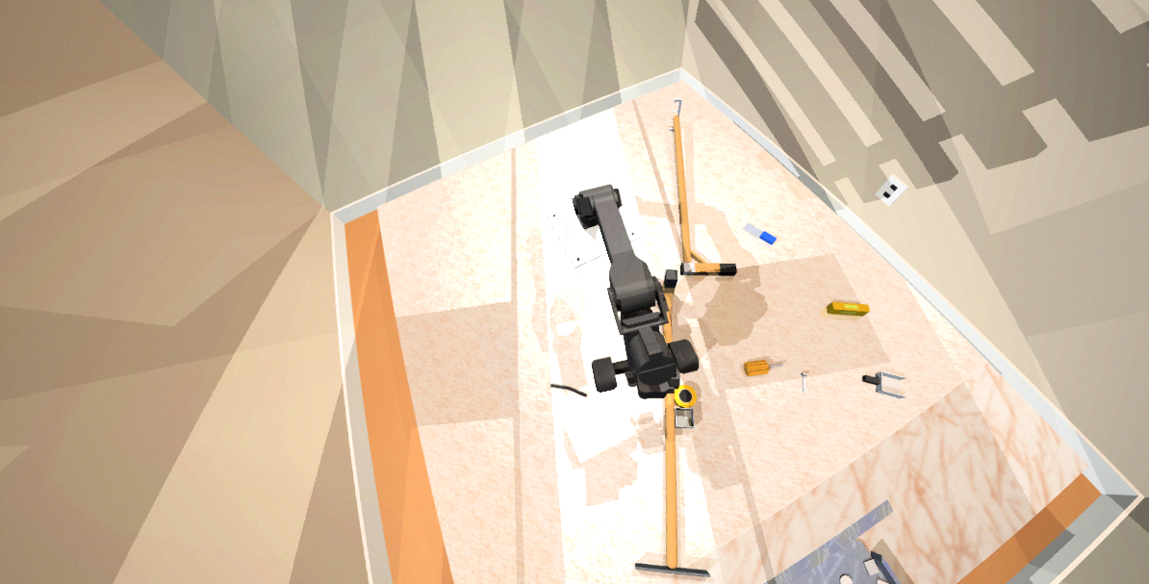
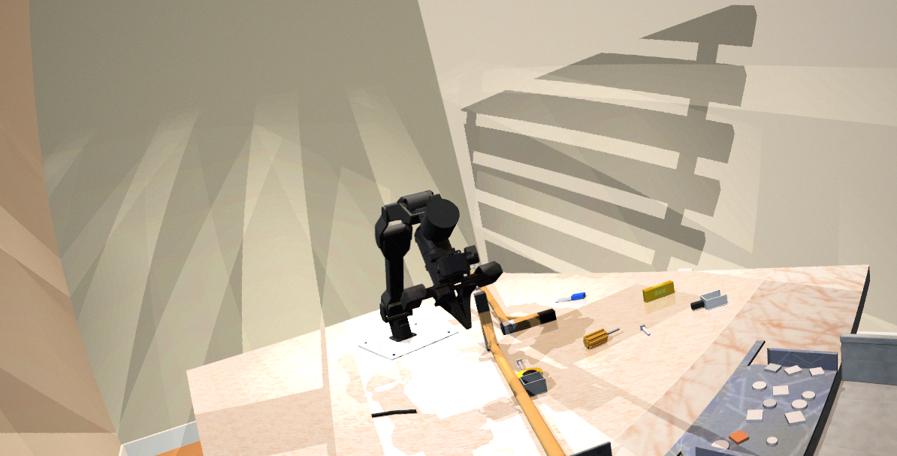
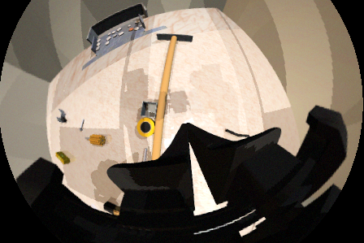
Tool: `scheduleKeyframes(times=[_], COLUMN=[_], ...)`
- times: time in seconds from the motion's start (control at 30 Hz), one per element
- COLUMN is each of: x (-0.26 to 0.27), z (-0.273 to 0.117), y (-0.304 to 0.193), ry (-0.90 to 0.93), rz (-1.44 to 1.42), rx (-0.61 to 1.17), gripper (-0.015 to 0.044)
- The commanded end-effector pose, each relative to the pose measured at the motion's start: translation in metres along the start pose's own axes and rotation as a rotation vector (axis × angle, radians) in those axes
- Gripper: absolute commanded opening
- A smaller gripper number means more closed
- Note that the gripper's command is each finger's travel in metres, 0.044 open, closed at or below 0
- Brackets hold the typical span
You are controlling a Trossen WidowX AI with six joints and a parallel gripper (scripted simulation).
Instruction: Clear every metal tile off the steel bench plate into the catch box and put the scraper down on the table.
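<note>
Across our pale counter (image 1: 466, 370) (image 2: 270, 421) (image 3: 211, 92), tiles (image 1: 874, 567) (image 2: 794, 417) (image 3: 121, 33) litter the plate (image 1: 820, 559) (image 2: 721, 415) (image 3: 115, 45), scraper (image 1: 671, 483) (image 2: 527, 403) (image 3: 166, 80) ungripped, jaws clenched on nothing; we judge sweeping and laying-down undone.

The scraper (image 1: 671, 475) (image 2: 524, 396) (image 3: 167, 75) has a handle like smooth wood and a dark, dull blade. The arm (image 1: 617, 239) (image 2: 394, 264) looks like black plastic, mostly dull with a little shine. The plate (image 1: 828, 559) (image 2: 728, 412) (image 3: 118, 41) looks like gray metal with scratchy lines. Its tiles (image 2: 780, 390) (image 3: 121, 32) look flat and dull, and one is orange. The table (image 1: 482, 258) (image 2: 270, 390) (image 3: 219, 63) looks like pink stone, speckly in most parts and streaky near the plate. The screwdriver (image 1: 756, 368) (image 2: 596, 338) (image 3: 97, 140) has a bumpy handle like orange plastic and a gray metal-looking rod.
</note>
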State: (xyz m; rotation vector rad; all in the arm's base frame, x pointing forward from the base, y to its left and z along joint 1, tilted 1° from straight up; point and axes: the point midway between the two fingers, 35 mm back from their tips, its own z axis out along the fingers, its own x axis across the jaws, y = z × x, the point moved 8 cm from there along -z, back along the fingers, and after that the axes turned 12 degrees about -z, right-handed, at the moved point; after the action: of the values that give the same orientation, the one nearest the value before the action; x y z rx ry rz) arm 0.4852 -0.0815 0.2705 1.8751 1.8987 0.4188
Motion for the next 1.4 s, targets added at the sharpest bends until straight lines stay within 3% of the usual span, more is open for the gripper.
scheduleKeyframes(times=[0.0,1.37], x=[0.001,0.008], z=[0.010,0.098], y=[-0.003,-0.040], ry=[0.005,0.013], rz=[-0.008,-0.024], rx=[0.009,0.044], gripper=[0.0000,0.0000])
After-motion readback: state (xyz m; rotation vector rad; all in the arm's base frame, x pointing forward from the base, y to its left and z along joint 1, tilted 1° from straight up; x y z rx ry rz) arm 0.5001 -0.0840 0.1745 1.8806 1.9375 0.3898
